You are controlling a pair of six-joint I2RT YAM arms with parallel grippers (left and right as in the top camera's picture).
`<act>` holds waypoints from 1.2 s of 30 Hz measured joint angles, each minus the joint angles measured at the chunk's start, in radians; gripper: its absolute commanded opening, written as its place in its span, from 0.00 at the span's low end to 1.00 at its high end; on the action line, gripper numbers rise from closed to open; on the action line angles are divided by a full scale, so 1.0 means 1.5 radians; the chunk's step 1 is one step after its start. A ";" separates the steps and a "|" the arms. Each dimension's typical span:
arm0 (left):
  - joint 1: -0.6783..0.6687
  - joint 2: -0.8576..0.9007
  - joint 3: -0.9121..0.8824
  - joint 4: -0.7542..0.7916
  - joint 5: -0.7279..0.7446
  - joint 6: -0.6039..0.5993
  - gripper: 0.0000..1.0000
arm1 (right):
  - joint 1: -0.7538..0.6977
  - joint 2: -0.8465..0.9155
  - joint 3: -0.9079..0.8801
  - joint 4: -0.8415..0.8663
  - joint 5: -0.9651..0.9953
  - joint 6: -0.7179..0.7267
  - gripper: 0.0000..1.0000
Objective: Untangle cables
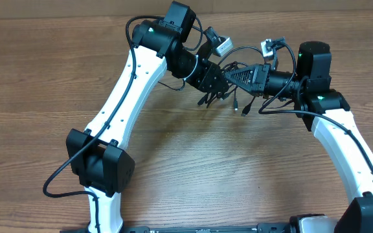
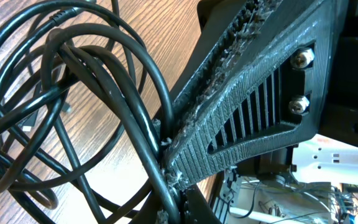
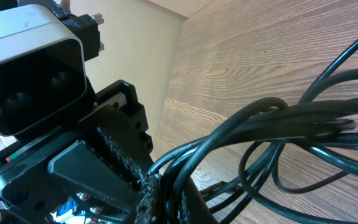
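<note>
Cables [image 1: 236, 100], one tangled bundle, clamped by both left hand [image 1: 220, 81] and right hand [image 1: 230, 74] above the worktop [image 1: 193, 168]; gripping step, next move probably the right hand opening to grip again.

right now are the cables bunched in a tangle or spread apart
Bunched: the cables form one knot of overlapping loops, gripped by the left gripper and right gripper, both shut.

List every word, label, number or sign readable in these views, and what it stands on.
No text can be read in any view.
Tiny dark marks on the white part at the lower right of the left wrist view: too blurred to read.
The white camera housing, the cables and the wooden table show no lettering.
</note>
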 measured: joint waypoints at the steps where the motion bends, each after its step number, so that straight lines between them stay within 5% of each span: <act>1: 0.000 0.000 0.000 -0.001 0.000 -0.002 0.04 | 0.000 0.000 0.000 -0.001 0.000 0.000 0.04; 19: 0.016 0.000 0.000 -0.012 -0.214 -0.137 0.04 | -0.048 0.001 0.000 -0.055 0.006 -0.020 0.09; 21: 0.017 0.000 0.000 -0.004 -0.198 -0.140 0.05 | -0.048 0.001 0.000 -0.056 0.006 -0.024 0.39; 29: 0.013 0.000 0.000 0.018 -0.032 -0.055 0.04 | -0.048 0.002 0.000 -0.074 0.052 0.046 0.28; 36: 0.002 0.000 0.000 0.044 0.011 -0.033 0.04 | -0.048 0.002 0.000 -0.059 0.067 0.151 0.28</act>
